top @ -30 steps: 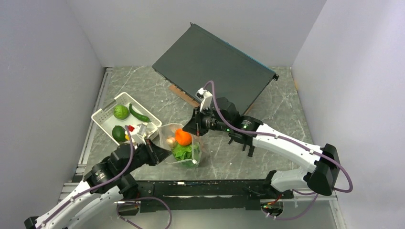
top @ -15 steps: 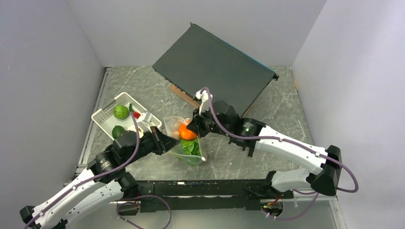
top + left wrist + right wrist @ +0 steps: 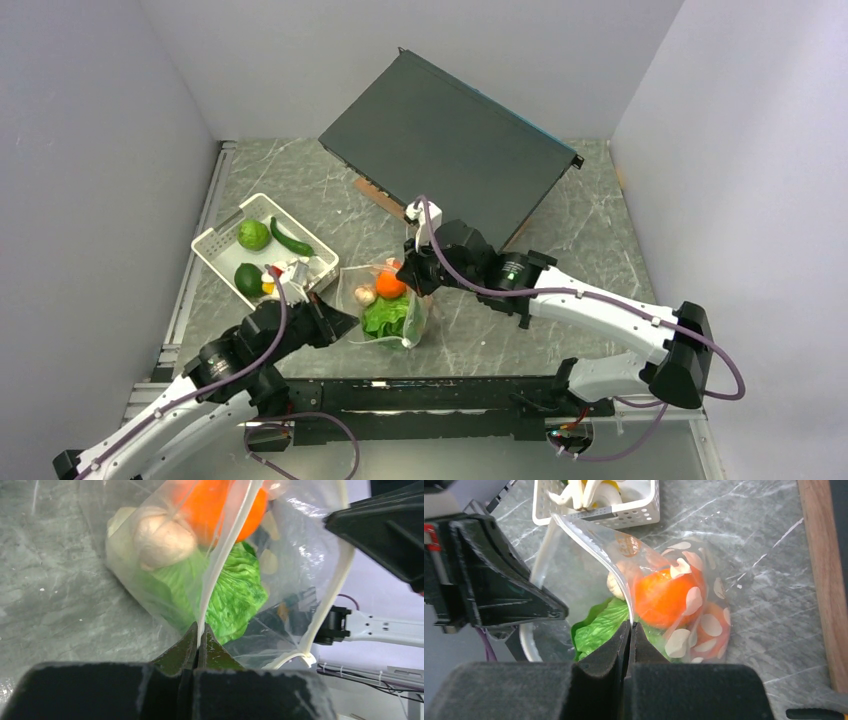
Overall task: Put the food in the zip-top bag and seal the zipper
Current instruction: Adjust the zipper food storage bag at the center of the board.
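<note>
1. Clear plastic, spotted white: the zip-top bag held upright on the grey marble table between the two arms, mouth gaping, not yet sealed.
2. Visible through the film: an orange, a leaf of lettuce and a pale mushroom, all well inside the bag.
3. Left gripper: clamped tight on the zipper, with the whitish strip running up and away from between the closed jaws in the left wrist view; mushroom and lettuce just beyond the fingertips, behind the plastic.
4. Right gripper: likewise pinched shut, on the opposite lip of the bag, with the film curling up from between its pads; orange just past the tips on the far side of the film, lettuce to one side.
5. From above, one pincer at the bag's near-left edge and the other at its far-right edge, with the opening stretched between them.
6. Held this way, by the look of it, to keep the limp mouth taut and under control, either as an open target for more produce or to bring the two zipper tracks into line; not possible to say which from these views.
7. Remaining in the white perforated basket just left of the bag: two round green fruits and a slim cucumber, clear of both pincers, so filling apparently unfinished.
8. At the back, a dark flat panel, lying at an angle and well apart from the work.
</note>
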Available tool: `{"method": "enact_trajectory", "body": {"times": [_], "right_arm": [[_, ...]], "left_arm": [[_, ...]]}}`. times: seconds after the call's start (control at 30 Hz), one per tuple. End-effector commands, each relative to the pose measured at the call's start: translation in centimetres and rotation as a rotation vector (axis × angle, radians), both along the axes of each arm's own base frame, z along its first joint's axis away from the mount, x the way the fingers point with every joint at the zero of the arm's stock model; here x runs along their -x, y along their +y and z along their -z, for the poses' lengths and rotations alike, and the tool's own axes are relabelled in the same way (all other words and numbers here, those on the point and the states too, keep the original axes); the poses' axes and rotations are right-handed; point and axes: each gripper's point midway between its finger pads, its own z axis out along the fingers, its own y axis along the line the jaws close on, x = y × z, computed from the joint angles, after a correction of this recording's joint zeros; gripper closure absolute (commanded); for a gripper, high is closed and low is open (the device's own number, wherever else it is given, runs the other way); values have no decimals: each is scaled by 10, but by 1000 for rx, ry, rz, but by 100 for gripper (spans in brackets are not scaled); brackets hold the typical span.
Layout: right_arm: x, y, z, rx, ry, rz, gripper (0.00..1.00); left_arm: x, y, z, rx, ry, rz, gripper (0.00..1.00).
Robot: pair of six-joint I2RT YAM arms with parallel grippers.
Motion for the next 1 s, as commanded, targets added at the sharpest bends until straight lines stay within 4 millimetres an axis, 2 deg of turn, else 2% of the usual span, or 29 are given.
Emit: {"method": "enact_trajectory", "body": {"times": [0.0,0.07,0.13,0.2,0.3,0.33,0.4,0.6,0.67,0.73,0.8,0.87,0.9,0.93,0.97], "right_arm": [[-11,-4,-61,-60,-131,23,100],[-10,-8,-78,-83,-157,23,100],[-6,-8,-82,-119,-150,18,100],[-2,-6,-69,-141,-123,5,100],[1,-1,-32,-101,-48,-3,100],[1,2,-23,-82,-28,-7,100],[0,3,-17,-60,-14,-4,100],[-3,3,-63,-136,-92,-14,100],[-5,3,-69,-143,-103,-13,100],[-9,2,-67,-127,-100,-3,100],[-12,1,-60,-112,-91,5,100],[-12,-1,-56,-108,-79,7,100],[-12,-2,-53,-103,-75,8,100],[-12,-2,-53,-101,-71,9,100],[-13,-2,-52,-96,-69,11,100]], "left_arm": [[-7,4,-79,65,-139,-18,100],[-6,2,-92,50,-153,4,100],[-8,-2,-88,29,-141,14,100],[-10,-6,-69,11,-103,13,100],[-12,-11,-35,-9,-45,12,100],[-12,-10,-27,-18,-31,3,100],[-12,-8,-24,-30,-24,-3,100],[-14,2,-62,-41,-116,-8,100],[-15,3,-68,-57,-143,-4,86],[-15,4,-76,-87,-175,16,46],[-14,10,-90,-160,-213,42,19],[-15,26,-106,-294,-234,54,5],[-18,37,-113,-371,-248,39,1],[-22,46,-131,-426,-284,27,0],[-26,53,-139,-497,-301,21,0]]}}
